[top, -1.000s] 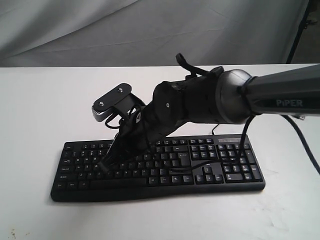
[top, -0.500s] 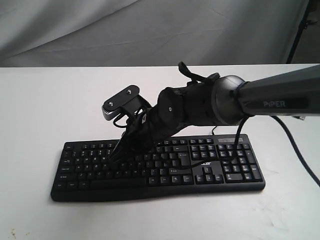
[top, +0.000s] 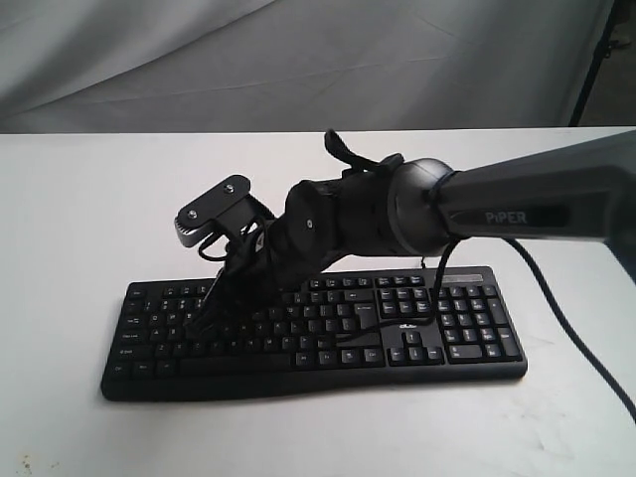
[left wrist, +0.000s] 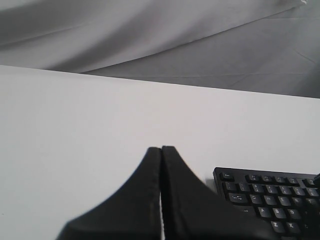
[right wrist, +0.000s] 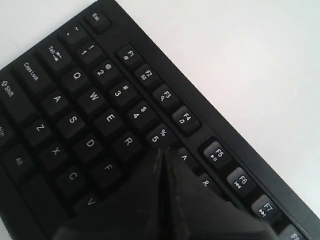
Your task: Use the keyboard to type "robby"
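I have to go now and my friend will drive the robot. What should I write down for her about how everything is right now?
Right tool: shut, tip over the keyboard by the 5 and R keys. I cannot tell whether it is pressing a key.
Left tool: shut, holding nothing, over the white table off the keyboard's Esc end.
Done: the pictures do not show which letters are typed.
Left: check that, then finish "robby".

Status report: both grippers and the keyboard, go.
Left gripper shut, off the keyboard, over table. Right gripper shut, tip by the 5 key; contact unclear. Black cable draped across middle keys.
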Tool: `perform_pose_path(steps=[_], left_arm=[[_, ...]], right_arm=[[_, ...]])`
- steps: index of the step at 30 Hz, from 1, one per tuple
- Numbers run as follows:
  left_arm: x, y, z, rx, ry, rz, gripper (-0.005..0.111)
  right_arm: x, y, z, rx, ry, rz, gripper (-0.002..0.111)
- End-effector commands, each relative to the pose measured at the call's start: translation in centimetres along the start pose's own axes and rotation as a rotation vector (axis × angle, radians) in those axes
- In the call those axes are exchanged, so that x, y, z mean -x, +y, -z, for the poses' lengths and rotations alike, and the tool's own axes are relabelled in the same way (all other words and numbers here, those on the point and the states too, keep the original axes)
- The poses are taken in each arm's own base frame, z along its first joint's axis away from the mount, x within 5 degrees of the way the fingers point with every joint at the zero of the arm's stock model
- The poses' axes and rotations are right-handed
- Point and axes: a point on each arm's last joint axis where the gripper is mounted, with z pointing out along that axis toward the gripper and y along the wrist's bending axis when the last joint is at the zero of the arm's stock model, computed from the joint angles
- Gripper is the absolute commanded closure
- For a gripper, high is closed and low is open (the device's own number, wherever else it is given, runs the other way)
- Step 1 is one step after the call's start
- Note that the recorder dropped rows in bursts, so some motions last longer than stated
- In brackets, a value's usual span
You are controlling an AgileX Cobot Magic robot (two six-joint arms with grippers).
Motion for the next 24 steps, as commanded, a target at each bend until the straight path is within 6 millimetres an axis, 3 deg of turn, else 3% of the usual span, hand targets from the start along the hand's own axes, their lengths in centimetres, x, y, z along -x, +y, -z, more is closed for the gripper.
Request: perform_pose_path(steps=[1,24], left_arm=[[-0.13,-0.03,-0.01,-0.006,-0.001,0.012,0.107],[-0.13,-0.03,-0.01,-0.006,-0.001,0.012,0.107]], right_arm=[[-0.16,0.15,0.05,0.020,0.035,-0.001,0.108],[-0.65,-0.07,-0.70,0.004,0.045,0.023,0.108]])
